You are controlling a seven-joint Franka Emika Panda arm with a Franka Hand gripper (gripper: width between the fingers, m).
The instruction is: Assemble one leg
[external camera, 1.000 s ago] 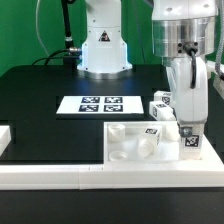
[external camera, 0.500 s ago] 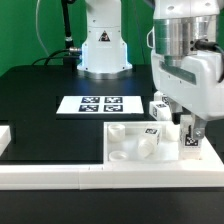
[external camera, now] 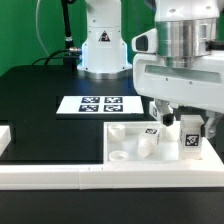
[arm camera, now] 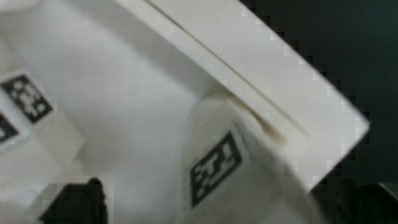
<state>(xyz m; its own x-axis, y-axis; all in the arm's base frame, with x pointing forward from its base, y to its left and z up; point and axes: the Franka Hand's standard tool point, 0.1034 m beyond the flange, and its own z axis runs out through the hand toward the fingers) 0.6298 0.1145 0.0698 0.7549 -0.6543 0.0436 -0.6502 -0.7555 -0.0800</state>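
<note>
The leg (external camera: 190,140) stands upright on the tabletop (external camera: 125,135), out near that slab's corner at about four o'clock from its middle in the exterior view, tag facing the camera. My gripper (external camera: 189,131) is straddling it: one finger (external camera: 208,127) shows at the leg's three o'clock side, the other is in plain view off its upper left side. In the wrist view the tagged face of the leg (arm camera: 217,170) shows in the lower middle, with a dark fingertip (arm camera: 80,200) visible low down on each side. My jaws are open, not pressing on the leg but only bracketing it.

What has changed in the last second is my wrist. It has turned so that the hand's broad housing now faces the camera, where a second ago it was narrow and edge-on, while the leg has kept its spot. I read that as the open hand turning back for a new grip on the leg.

A second leg (external camera: 154,134) lies on its side at nine o'clock of mine, with the marker board (external camera: 97,103) well apart on the black table (external camera: 40,100) at ten o'clock.
</note>
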